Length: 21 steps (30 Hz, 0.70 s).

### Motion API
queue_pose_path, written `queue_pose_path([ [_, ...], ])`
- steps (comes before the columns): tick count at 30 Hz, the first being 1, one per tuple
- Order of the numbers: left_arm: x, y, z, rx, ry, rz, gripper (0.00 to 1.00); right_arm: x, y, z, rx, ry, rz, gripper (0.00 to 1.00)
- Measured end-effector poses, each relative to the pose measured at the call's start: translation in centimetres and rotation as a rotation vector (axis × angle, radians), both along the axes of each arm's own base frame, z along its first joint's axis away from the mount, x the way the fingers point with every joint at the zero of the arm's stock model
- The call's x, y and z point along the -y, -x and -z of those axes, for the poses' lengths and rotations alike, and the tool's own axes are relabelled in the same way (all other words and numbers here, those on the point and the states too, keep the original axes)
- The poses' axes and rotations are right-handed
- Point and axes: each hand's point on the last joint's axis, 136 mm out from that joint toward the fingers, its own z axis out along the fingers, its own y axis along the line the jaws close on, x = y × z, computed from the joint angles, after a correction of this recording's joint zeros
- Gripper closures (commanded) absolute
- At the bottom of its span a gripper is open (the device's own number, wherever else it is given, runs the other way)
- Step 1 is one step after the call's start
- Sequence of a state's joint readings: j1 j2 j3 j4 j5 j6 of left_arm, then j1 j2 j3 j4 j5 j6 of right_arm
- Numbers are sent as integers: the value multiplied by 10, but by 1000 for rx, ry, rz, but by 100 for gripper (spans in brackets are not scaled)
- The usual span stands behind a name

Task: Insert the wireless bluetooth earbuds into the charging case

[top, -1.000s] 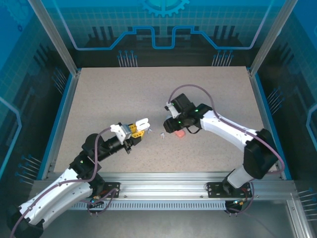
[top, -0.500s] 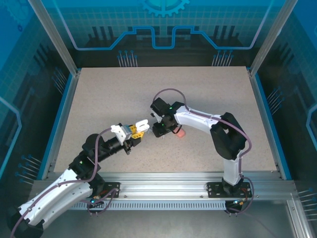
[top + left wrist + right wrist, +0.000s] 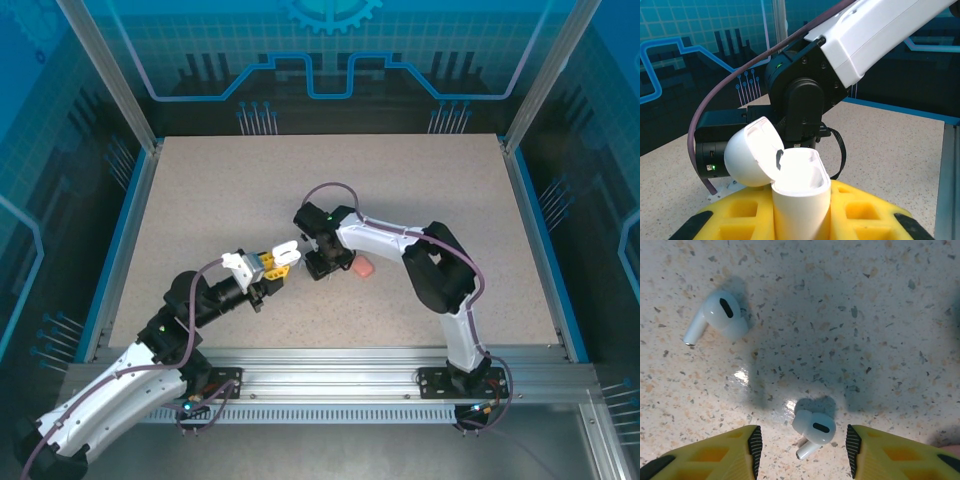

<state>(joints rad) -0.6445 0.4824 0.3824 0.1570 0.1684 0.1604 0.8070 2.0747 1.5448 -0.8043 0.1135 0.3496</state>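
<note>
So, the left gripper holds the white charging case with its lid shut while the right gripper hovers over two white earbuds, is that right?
Not quite: the left wrist view shows the white charging case with its lid open; the rest stands.

Clamped upright in the left end effector, above the tabletop: charging case. Just right of it, right end effector low over the tabletop, earbud lying between its spread fingers, second earbud farther out front. Other case just right of that end effector.

Robot lab test cell; aluminium-profile frame; blue circuit-print wall panels; speckled tabletop
</note>
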Motion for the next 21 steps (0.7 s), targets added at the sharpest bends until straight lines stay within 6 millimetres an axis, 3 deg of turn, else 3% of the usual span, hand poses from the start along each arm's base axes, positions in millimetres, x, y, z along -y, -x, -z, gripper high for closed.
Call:
queue_pose_path([
  [9, 0, 0, 0, 0, 0, 0, 100, 2, -1, 14, -12, 31, 8, 56],
  [21, 0, 0, 0, 0, 0, 0, 100, 1, -4, 14, -5, 33, 12, 67],
])
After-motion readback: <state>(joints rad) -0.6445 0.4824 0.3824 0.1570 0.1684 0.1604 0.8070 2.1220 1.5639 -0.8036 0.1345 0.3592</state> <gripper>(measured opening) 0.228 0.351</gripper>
